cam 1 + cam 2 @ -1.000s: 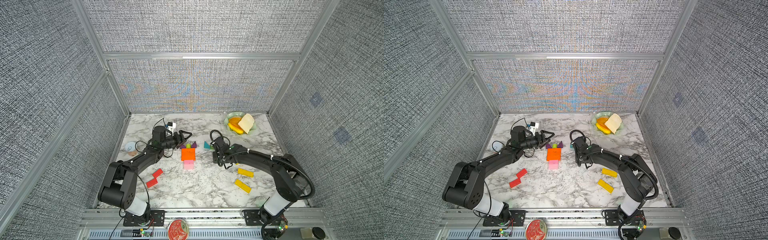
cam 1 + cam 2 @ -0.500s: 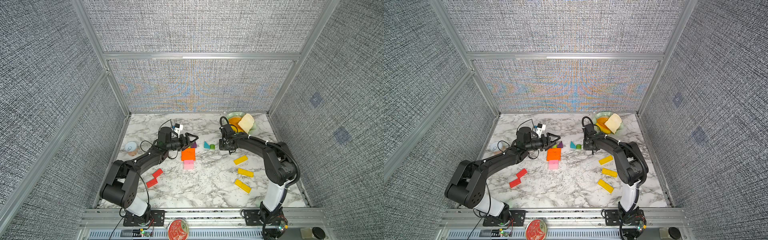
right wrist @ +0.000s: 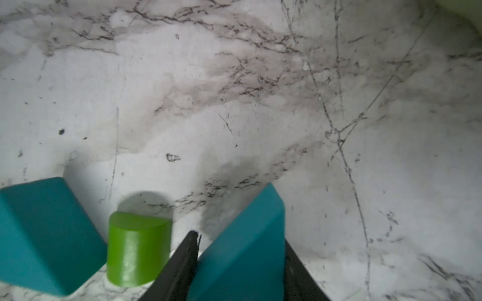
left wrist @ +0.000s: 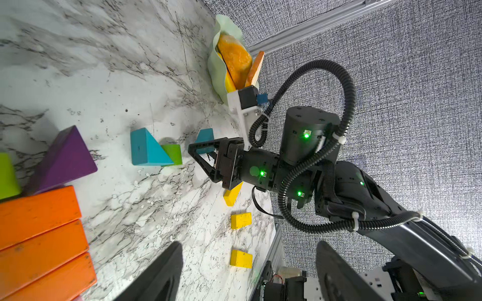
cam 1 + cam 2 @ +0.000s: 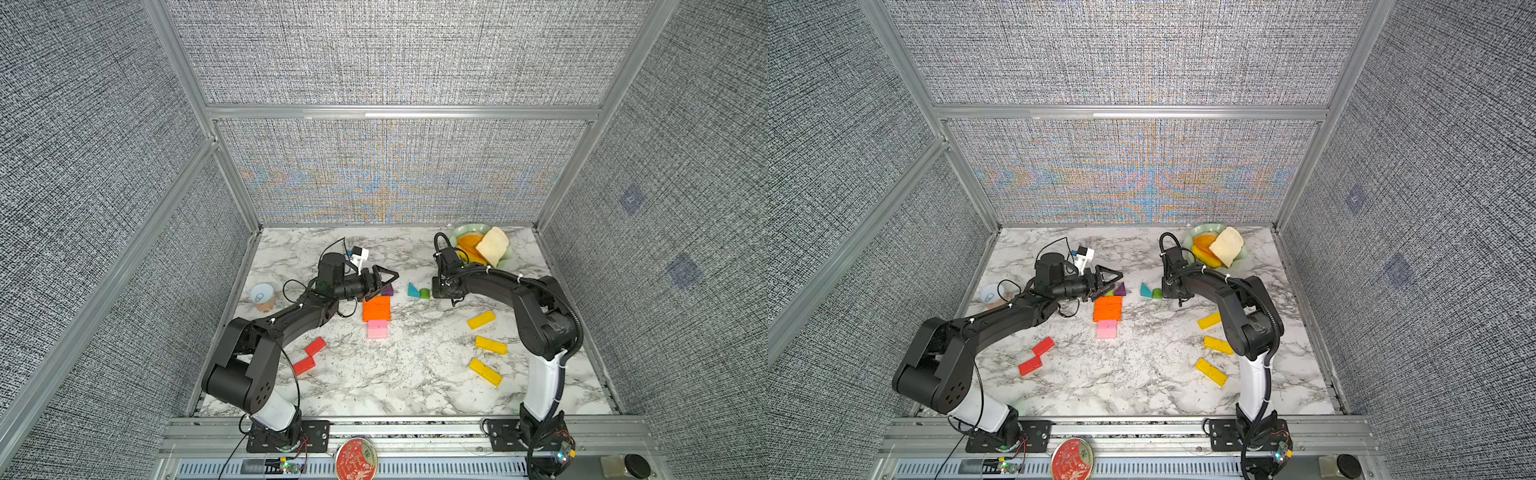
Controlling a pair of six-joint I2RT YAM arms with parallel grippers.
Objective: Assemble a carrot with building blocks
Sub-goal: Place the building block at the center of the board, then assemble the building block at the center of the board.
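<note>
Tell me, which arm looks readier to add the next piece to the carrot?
Probably right: the right gripper holds a teal triangle ready to place; the left gripper hovers open and empty by the purple triangle.

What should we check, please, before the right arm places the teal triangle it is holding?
1. Grip: right gripper shut on the held teal triangle: ok.
2. Lift: held teal triangle clear of the table: cannot tell.
3. Spare arm: left gripper open and empty: ok.
4. Carrot top free: not ok; left gripper hangs close by the purple triangle at the head of the orange bars.
5. Body: orange bars flush side by side, pink bars at their near end: ok.
6. Room: not ok; loose teal triangle and lime-green stub sit close beside the held piece.
</note>
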